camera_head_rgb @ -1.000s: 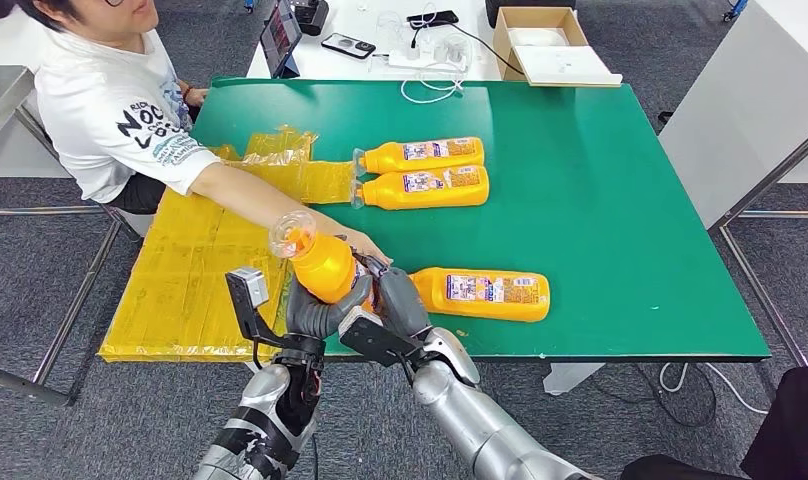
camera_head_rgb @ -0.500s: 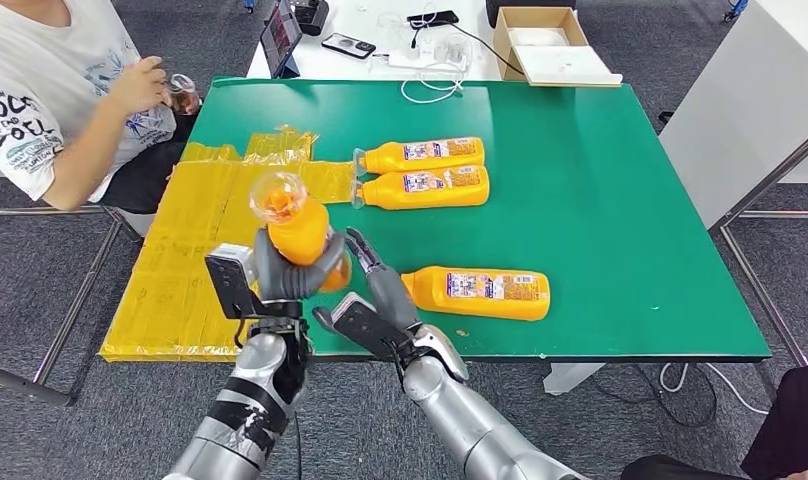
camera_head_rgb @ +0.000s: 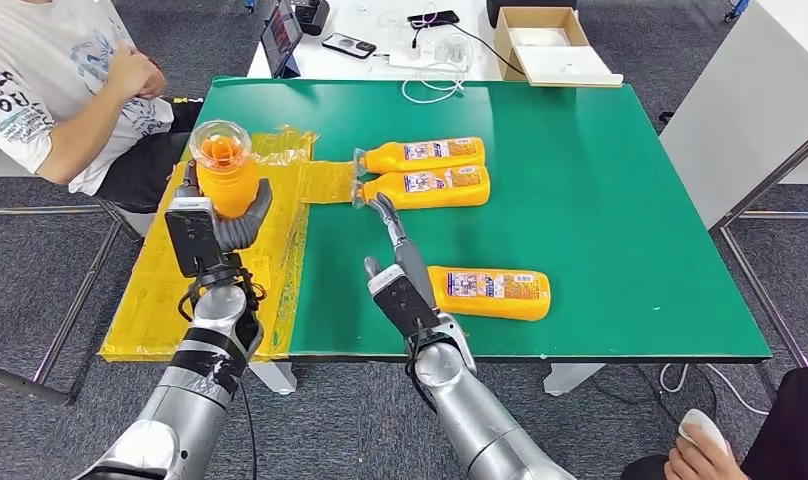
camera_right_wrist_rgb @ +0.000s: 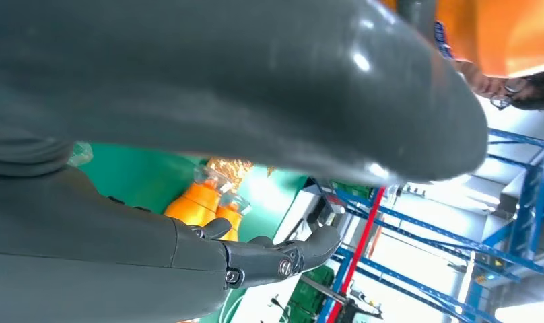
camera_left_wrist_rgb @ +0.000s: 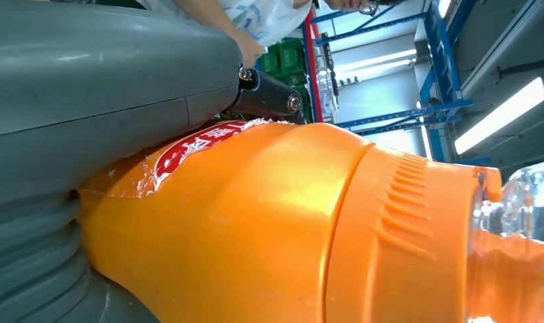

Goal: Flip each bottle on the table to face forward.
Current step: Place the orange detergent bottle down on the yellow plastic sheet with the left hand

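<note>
My left hand grips an orange bottle with a clear cap, held upright above the yellow sheet at the table's left; up close the orange bottle lies against the grey thumb. My right hand stands open with fingers stretched out, just left of an orange bottle that lies on its side near the table's front edge. Two more orange bottles lie side by side further back, caps pointing left; these bottles also appear beyond my right hand's fingers.
A person in a white shirt sits at the far left beside the green table. A crinkled yellow sheet covers the table's left part. Behind stands a white desk with a cardboard box, cables and phones.
My left hand has carried the bottle up and to the left, over the yellow sheet. My right hand stayed open. The person drew their arm back.
</note>
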Controlling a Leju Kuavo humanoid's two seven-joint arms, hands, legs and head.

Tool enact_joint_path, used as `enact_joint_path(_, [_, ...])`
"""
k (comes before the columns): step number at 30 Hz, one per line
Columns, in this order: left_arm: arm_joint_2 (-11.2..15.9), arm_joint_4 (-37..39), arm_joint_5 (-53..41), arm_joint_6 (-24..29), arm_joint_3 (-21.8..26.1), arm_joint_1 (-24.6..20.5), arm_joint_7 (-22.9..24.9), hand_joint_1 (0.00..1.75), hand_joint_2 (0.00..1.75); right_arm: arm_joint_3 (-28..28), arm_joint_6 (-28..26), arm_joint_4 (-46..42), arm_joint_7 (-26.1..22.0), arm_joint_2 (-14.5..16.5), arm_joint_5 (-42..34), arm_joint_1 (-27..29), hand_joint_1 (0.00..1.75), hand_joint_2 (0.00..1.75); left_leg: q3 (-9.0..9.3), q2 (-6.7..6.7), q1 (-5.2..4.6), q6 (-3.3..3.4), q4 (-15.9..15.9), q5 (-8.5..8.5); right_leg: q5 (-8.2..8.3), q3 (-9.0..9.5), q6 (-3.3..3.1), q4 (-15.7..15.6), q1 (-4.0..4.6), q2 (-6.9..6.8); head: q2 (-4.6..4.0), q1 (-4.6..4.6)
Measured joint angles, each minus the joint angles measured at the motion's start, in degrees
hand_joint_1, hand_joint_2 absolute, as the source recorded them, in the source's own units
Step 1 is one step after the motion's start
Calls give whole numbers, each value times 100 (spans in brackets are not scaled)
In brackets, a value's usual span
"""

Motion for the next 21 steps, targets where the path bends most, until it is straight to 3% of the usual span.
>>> enact_joint_path(4, [41, 130, -87, 107, 24, -48, -2, 175, 175, -27, -23, -129, -15, 0, -60, 42, 0, 0, 0, 0, 0, 0, 0, 0, 0, 0, 0, 0, 0, 0, 0, 1])
enact_joint_path(7, [111, 450, -874, 347, 196, -178, 14, 175, 175, -59, -166, -376, -59, -6, -239, 153, 0, 0, 0, 1, 0, 0, 0, 0, 0, 0, 0, 0, 1, 0, 0, 1])
enact_joint_path(9, [150, 661, -2342, 410, 578, -264, 106, 175, 175, -96, -374, -652, -143, -21, -344, 274, 0, 0, 1, 2, 1, 0, 0, 0, 0, 0, 0, 1, 1, 1, 0, 2])
enact_joint_path(12, [170, 899, -5309, 435, 1504, -346, 551, 175, 175, -132, -898, -1258, -273, -37, -412, 505, 0, 0, 1, 4, 0, -1, 0, 0, 0, -2, 0, 1, 0, 1, 0, 2])
enact_joint_path(14, [207, 1052, -6754, 439, 1985, -363, 1041, 175, 175, -135, -1198, -1660, -300, -57, -408, 626, 0, 87, 0, 6, 0, -1, 0, -1, 0, -5, -1, 1, 0, 3, 0, 1])
enact_joint_path(16, [298, 1235, -7588, 439, 2161, -365, 1622, 175, 175, -130, -1335, -1959, -308, -94, -395, 692, 0, 175, 0, 7, 0, -1, 0, -1, -1, -7, -1, 1, 0, 4, 0, 1])
enact_joint_path(19, [541, 1619, -8010, 440, 1942, -384, 2401, 175, 175, -97, -1417, -2277, -311, -142, -395, 749, 0, 175, 0, 8, 1, -1, 0, -1, -1, -7, -1, 1, 1, 4, 0, 1])
enact_joint_path(21, [710, 1898, -8044, 441, 1644, -415, 2649, 175, 175, -66, -1432, -2412, -312, -172, -418, 763, 0, 175, 0, 7, 2, -2, 0, 0, -1, -6, -1, 1, 1, 4, 0, 1])
